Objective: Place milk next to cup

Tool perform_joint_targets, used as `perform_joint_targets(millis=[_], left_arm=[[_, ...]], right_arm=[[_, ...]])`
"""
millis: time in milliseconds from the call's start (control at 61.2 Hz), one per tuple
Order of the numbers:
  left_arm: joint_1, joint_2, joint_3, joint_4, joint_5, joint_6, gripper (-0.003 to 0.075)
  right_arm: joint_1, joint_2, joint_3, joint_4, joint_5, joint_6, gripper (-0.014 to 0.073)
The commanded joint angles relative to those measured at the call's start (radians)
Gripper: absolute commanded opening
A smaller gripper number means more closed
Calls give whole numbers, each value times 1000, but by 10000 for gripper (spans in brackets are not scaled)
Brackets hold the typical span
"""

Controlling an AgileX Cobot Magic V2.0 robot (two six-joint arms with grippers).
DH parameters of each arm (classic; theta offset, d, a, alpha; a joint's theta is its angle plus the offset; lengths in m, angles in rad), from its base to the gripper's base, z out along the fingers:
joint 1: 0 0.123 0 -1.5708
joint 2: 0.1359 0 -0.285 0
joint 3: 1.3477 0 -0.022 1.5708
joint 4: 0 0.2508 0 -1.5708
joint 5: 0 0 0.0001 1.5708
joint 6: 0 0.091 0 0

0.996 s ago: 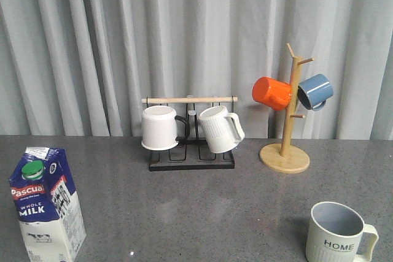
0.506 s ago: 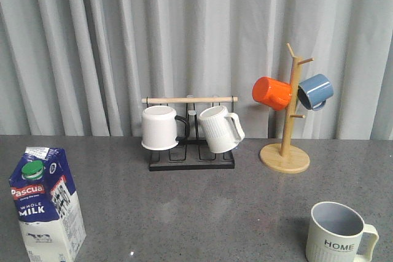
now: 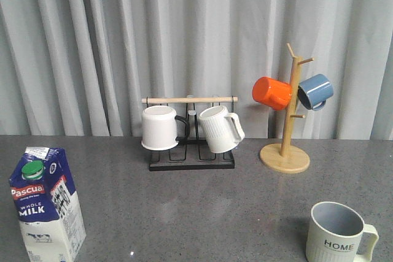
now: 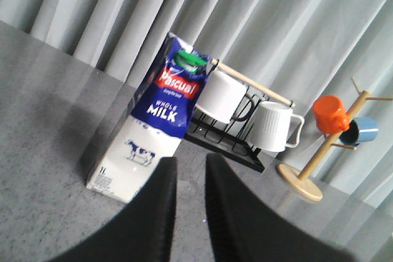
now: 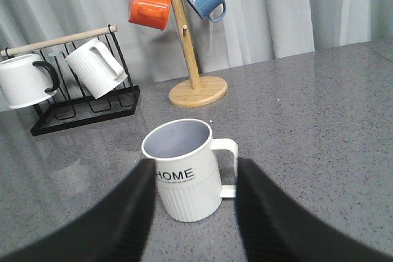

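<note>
The milk (image 3: 46, 204), a blue and white Pascual carton with a green cap, stands upright at the table's front left. It also shows in the left wrist view (image 4: 156, 127), a little ahead of and to one side of my left gripper (image 4: 190, 159), whose fingers stand a narrow gap apart and hold nothing. The cup (image 3: 338, 234), cream and ribbed with "HOME" on it, stands at the front right. In the right wrist view the cup (image 5: 187, 194) stands just ahead of my right gripper (image 5: 196, 162), which is partly open and empty. Neither gripper shows in the front view.
A black rack (image 3: 190, 162) with a wooden bar holds a plain white mug (image 3: 158, 128) and a white ribbed mug (image 3: 218, 130) at the back middle. A wooden mug tree (image 3: 285, 154) with an orange mug (image 3: 270, 93) and a blue mug (image 3: 316, 90) stands at the back right. A grey curtain hangs behind.
</note>
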Motion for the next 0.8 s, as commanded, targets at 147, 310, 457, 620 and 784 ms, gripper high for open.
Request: perform_joint_targets(millis=[147,310,457,620,784], left_arm=[[-3,-10,-50,-33,-216,-79,323],[-3,85,-151,-23,26,77,330],[-3,245,-290,-26,150,258,328],[-3,379,-373,-26,124,295,328],[-3,426,-376,-26,118,295,328]], right_arm=[[-6,48,-42,-6,-157,-9,452],[-6,137,-148,-38,28,-34,452],[-6,284,-237,-145,116,-34,450],[-6,471,-246,-212,140,-29,436],[-6,643,-246,-224,23,-29,416]])
